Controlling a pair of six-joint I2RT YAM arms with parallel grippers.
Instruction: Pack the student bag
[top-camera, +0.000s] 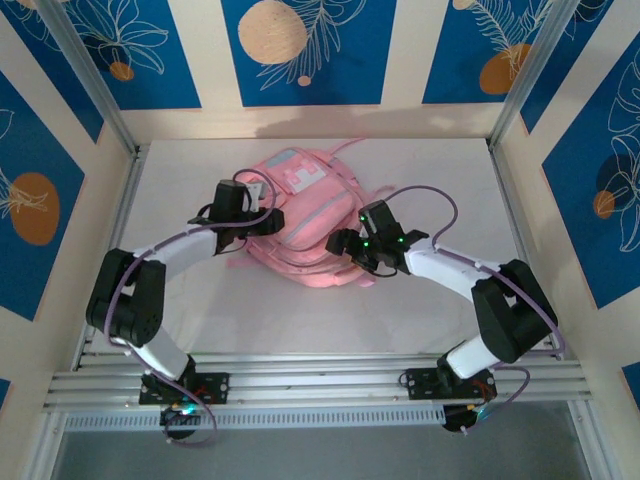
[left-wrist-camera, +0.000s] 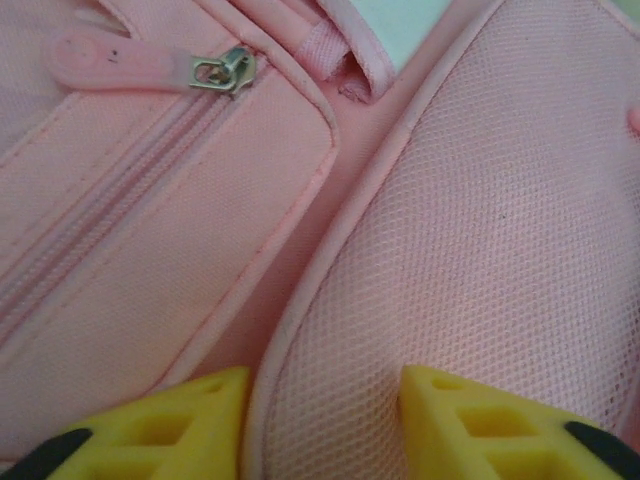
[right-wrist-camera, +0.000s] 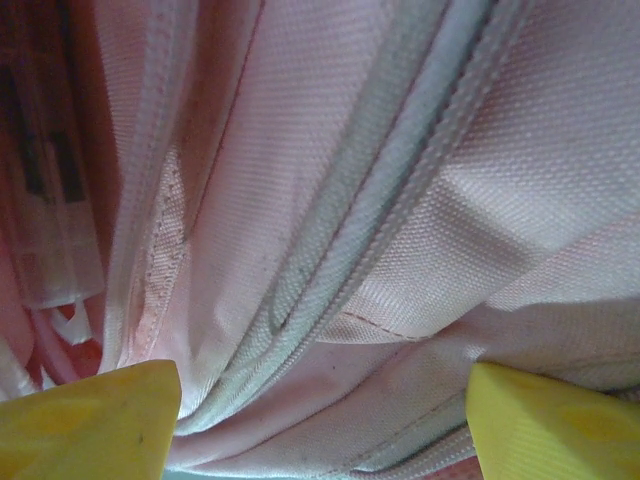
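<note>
Close over pink mesh (left-wrist-camera: 480, 230), the left gripper (left-wrist-camera: 322, 405) has its yellow fingers apart, the right gripper (right-wrist-camera: 325, 405) likewise beside a pale zip (right-wrist-camera: 380, 200), both against the student bag (top-camera: 300, 235) lying mid-table (top-camera: 460, 190) between the arms.

Bottom edge chops off the fingers of the left claw (left-wrist-camera: 320, 378) and right claw (right-wrist-camera: 322, 370) up close. The student bag (left-wrist-camera: 480, 200) is cropped too.

Top view looking down, both wrist views close on student bag (top-camera: 305, 235)
</note>
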